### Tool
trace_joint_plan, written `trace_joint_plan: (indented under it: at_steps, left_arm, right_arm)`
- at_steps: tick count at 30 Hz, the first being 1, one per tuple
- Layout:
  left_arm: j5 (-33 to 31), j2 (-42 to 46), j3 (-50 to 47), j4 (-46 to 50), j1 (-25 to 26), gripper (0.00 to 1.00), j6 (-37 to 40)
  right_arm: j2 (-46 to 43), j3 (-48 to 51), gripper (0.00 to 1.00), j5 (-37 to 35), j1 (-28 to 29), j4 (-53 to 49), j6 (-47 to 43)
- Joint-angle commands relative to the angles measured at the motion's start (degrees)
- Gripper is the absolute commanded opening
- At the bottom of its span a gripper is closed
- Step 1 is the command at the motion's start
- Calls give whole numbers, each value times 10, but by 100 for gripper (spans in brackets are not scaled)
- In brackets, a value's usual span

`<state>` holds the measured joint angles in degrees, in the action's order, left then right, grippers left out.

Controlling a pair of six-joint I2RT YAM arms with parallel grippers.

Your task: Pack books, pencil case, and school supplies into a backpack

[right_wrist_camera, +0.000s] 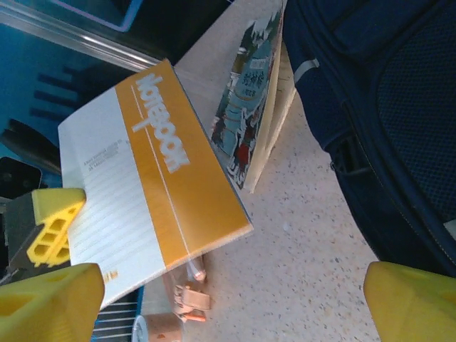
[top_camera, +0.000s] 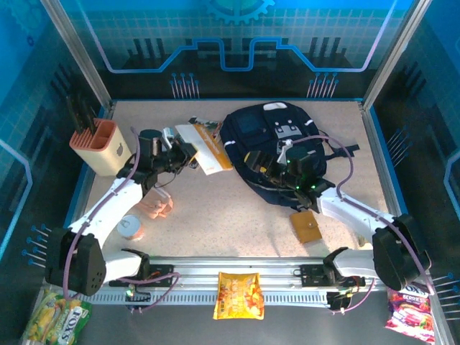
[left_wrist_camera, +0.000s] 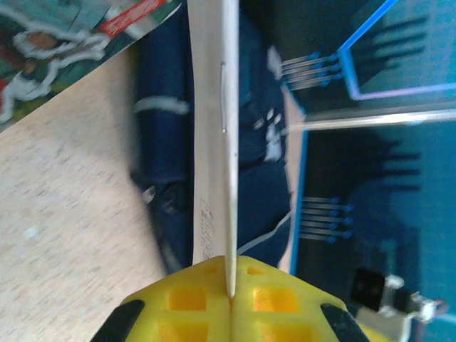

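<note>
My left gripper (top_camera: 187, 152) is shut on one edge of an orange-and-white notebook (top_camera: 206, 147), holding it up off the table left of the backpack (top_camera: 277, 136). In the left wrist view the yellow fingers (left_wrist_camera: 192, 303) pinch the thin notebook (left_wrist_camera: 214, 142) edge-on, with the navy backpack (left_wrist_camera: 260, 142) behind it. An illustrated book (right_wrist_camera: 253, 107) stands leaning against the backpack (right_wrist_camera: 377, 107), beside the notebook (right_wrist_camera: 149, 178). My right gripper (top_camera: 282, 169) hovers at the backpack's near left side. It (right_wrist_camera: 231, 306) is open and holds nothing. A tan-brown square piece (top_camera: 307, 226) lies on the table near the right arm.
A peach-and-cream holder (top_camera: 100, 147) with black tools stands at the far left. Pink clips (top_camera: 154, 208) and a tape roll (top_camera: 131, 226) lie by the left arm. Snack bags (top_camera: 239, 295) sit along the front rail and at both near corners.
</note>
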<state>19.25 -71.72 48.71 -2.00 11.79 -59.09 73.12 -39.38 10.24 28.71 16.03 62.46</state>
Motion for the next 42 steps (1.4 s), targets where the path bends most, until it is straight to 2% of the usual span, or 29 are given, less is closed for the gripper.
trace_joint_plan:
  at_steps: [1,7,12,28,35,42]
  left_arm:
    - [-29,-23,5,-140,9,0,-107]
    - [-66,-54,4,-204,42,0,-140]
    - [-58,-84,0,-262,56,0,-173]
    - [-53,-97,-6,-286,64,0,-189]
    - [-50,-90,-9,-281,64,0,-186]
    - [-41,-96,-10,-276,64,1,-183]
  right_arm:
    - [11,16,94,40,-6,110,89]
    - [52,37,90,9,13,252,167]
    - [106,4,89,14,29,305,210]
    - [165,-65,77,3,44,292,213]
    - [188,-89,65,7,33,296,221]
    - [234,-107,50,51,19,313,253]
